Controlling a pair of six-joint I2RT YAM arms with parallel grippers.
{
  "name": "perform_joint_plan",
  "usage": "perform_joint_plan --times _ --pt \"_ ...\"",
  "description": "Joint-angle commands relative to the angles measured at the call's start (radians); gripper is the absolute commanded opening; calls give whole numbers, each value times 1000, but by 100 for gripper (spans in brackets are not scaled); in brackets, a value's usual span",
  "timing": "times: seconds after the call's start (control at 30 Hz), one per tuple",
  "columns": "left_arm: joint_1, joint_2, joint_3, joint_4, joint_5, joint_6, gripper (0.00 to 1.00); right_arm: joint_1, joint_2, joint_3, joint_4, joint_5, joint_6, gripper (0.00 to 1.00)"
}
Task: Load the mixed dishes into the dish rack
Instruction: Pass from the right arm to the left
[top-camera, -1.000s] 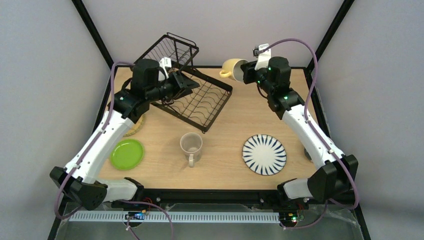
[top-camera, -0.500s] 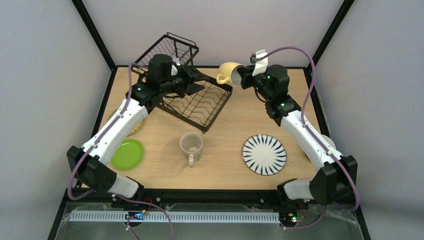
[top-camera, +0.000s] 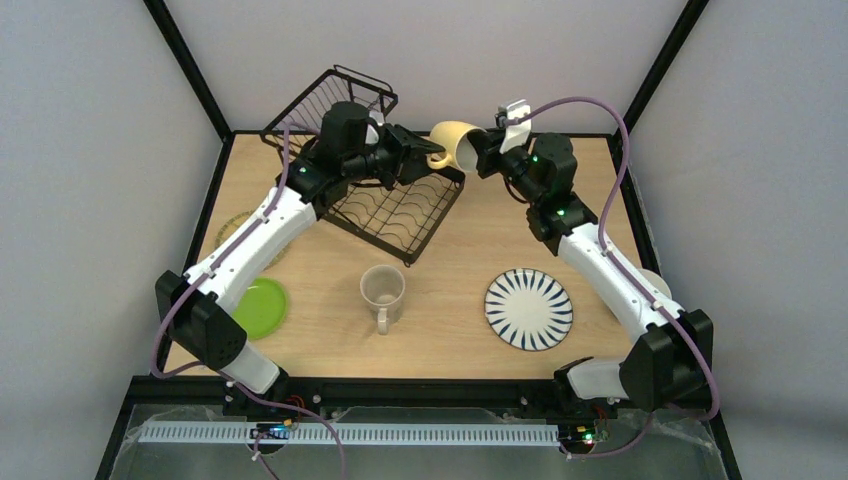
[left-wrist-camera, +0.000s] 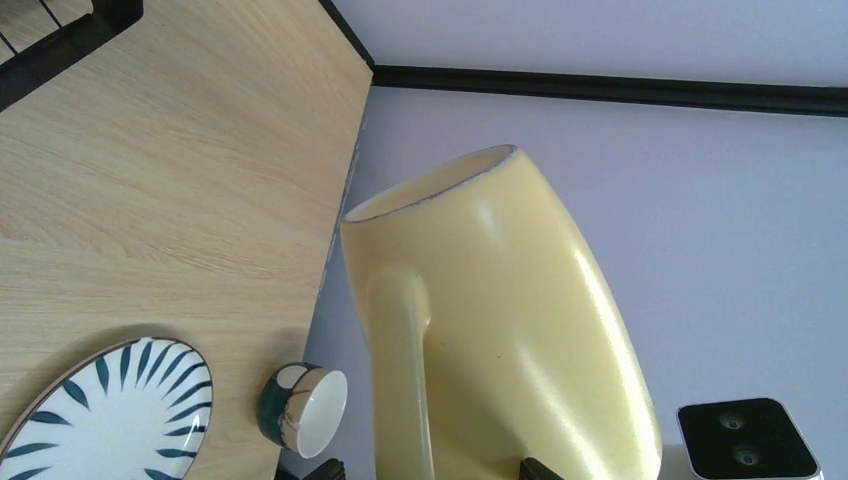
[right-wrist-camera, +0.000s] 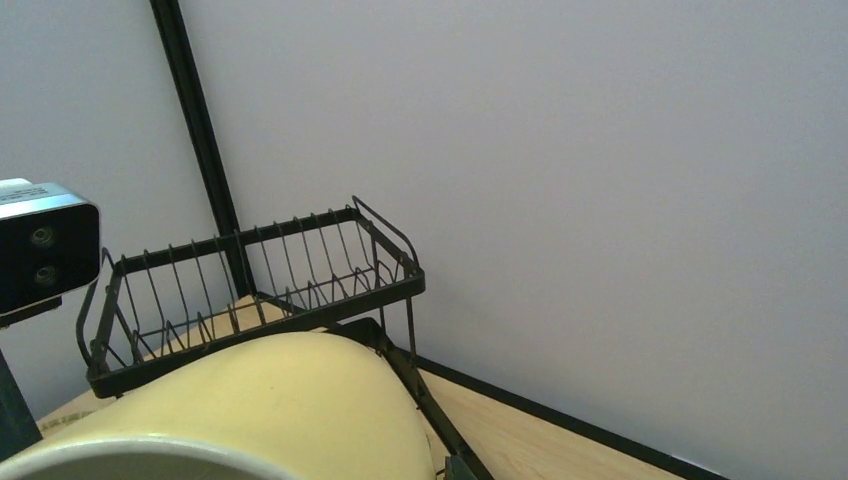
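A yellow mug (top-camera: 455, 142) is gripped by the right gripper (top-camera: 479, 151) and faced by the wide-open left gripper (top-camera: 422, 152) above the rack (top-camera: 400, 215).

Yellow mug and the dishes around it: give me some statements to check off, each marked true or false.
1. The right gripper holds the yellow mug in the air. True.
2. The left gripper is shut. False: its jaws stand wide open, close to the yellow mug's handle.
3. The beige mug sits in the rack. False: it stands upright on the table, nearer the arm bases than the rack.
4. The striped plate lies flat on the table. True.
5. The green plate is stacked on the striped plate. False: they lie apart, with the beige mug between them.
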Motion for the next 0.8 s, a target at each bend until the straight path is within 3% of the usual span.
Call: perform_joint_plan --times 0.0,0.2,0.3,0.4,0.53,0.67,0.77 --pt "-9 15 28 20 24 -32 99 7 -22 -10 141 -5 3 0" --pt "-12 18 23 39 17 -47 98 7 -17 -24 166 -8 16 0" --pt "-14 15 6 69 16 -63 89 7 -17 -36 178 -7 24 0" --pt "-18 13 -7 94 15 -75 75 7 -21 -52 198 0 36 0" --pt "-24 13 -24 102 18 -89 48 7 -23 -67 217 5 58 0" --pt "-24 11 -33 121 19 -91 34 7 -19 -77 229 -3 82 0" --pt "-24 7 -32 131 9 -84 13 7 -21 -88 234 -5 92 0"
